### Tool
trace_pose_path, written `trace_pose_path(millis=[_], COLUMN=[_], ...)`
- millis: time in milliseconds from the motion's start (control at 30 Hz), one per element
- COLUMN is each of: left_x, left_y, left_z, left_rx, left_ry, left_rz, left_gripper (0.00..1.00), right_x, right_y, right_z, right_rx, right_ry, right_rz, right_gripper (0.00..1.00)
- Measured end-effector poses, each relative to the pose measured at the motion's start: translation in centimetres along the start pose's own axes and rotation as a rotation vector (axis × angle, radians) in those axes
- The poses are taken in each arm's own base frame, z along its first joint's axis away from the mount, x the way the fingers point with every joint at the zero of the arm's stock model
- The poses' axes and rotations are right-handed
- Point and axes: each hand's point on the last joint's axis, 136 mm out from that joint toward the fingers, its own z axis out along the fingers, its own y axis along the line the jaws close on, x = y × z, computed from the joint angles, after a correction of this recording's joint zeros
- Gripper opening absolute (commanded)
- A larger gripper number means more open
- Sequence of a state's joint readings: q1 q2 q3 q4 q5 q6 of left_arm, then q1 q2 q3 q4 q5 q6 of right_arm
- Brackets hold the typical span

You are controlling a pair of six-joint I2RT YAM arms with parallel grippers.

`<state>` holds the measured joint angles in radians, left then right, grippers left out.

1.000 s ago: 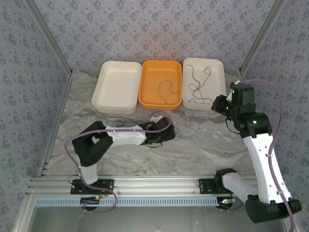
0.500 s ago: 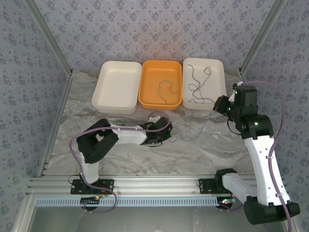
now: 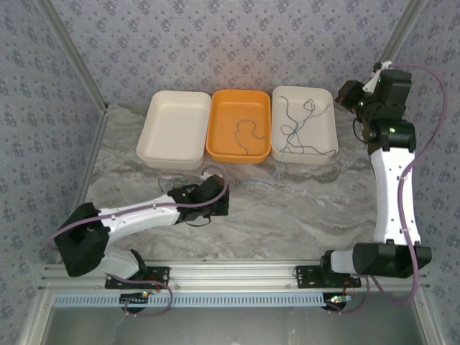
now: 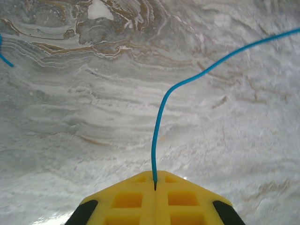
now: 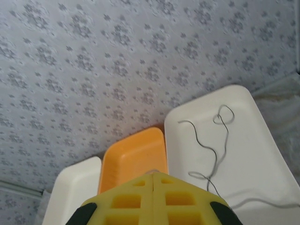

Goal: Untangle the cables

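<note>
Left tool point(image 4: 154, 180) is clamped tight on the blue cable point(image 4: 161, 112). In the left wrist view the strand comes straight out of the seam btwn the yellow fingers point(image 4: 126, 199), rises, then bends off to the upper right over the marble counter point(image 4: 70, 117). A 2nd short bit of blue shows at that view's left edge; can't tell if it's the same strand. From the top, the left tool point(image 3: 219, 203) sits low over the counter, near its middle, in front of the orange tray point(image 3: 226, 111), w/ the arm stretched out flat from the left.

Right tool point(image 3: 349, 93) is up high by the back right corner of the right white tray point(image 3: 303, 90). In the right wrist view its fingers are pressed together, closed point(image 5: 154, 176); can't tell if anything thin is pinched in there. Below it that tray holds a dark cable point(image 5: 228, 138) w/ a small loop at one end, lying loose on the tray floor. The top view also shows a pale blue strand passing over the same tray, crossing the dark one.

Orange tray holds one dark curly cable point(image 3: 249, 137). Left white tray point(image 3: 172, 126) sits right against the orange one. The 3 trays stand in a row at the back of the counter.
</note>
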<state>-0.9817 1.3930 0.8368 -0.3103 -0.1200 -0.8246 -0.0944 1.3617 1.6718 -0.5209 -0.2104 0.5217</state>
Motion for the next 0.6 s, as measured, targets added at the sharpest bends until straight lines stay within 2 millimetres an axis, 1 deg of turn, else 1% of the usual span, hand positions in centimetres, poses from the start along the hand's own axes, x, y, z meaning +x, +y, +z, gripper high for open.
trace_pose_path(millis=[133,233,400,433,533,600], left_x=[1.0,1.6,1.1,1.1,0.2,-1.4], left_y=[1.0,1.5,1.0,1.2,1.2,0.8], left_z=[-0.7,-1.1,-1.2,-1.2,-1.5,-2.0], left_rx=[-0.035,-0.070,-0.118,-0.127,-0.136,-0.124], left_ry=[0.044,0.087,0.107,0.104,0.090,0.060], left_rz=[0.141,0.234,0.320,0.325,0.318,0.289], left_gripper=[0.00,0.00,0.00,0.00,0.00,0.00], right_x=[-1.8,-3.4,-7.1,-7.5,-7.9,-7.1], right_y=[0.6,0.9,2.8,3.2,5.1,6.8], right_z=[2.3,3.6,4.7,4.9,6.1,7.4], right_rx=[-0.053,-0.084,-0.166,-0.184,-0.242,-0.292], right_ry=[-0.045,-0.085,-0.170,-0.179,-0.188,-0.170], right_rz=[0.016,0.037,0.072,0.079,0.087,0.089], right_gripper=[0.00,0.00,0.00,0.00,0.00,0.00])
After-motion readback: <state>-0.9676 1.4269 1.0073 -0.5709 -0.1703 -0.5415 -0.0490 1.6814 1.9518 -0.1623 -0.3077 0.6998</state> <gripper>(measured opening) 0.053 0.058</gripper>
